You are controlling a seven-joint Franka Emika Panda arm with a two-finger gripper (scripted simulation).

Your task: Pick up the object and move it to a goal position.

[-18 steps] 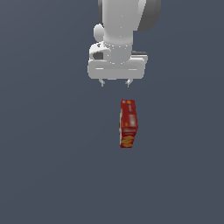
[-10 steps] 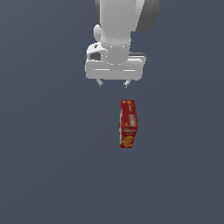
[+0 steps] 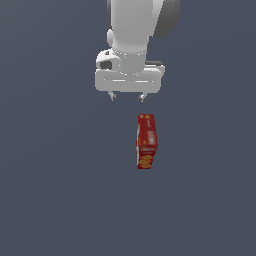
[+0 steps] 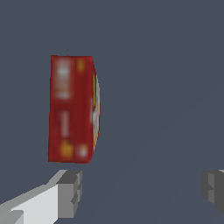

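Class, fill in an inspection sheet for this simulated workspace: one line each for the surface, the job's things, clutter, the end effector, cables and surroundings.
Surface: plain dark grey-blue floor, no marks or edges visible.
Job's things: one small red box with yellow-orange markings and pale label patches, lying on the floor, not held.
Clutter: nothing seen.
End effector: white end effector open, fingers spread wider than the box, nothing between them. In the exterior view it sits above the box and somewhat to that view's left; whether it is raised off the floor cannot be told. In the wrist view the box lies ahead of one finger, not between the two.
Cables: nothing seen.
Surroundings: only the same grey-blue background; no goal marker visible.
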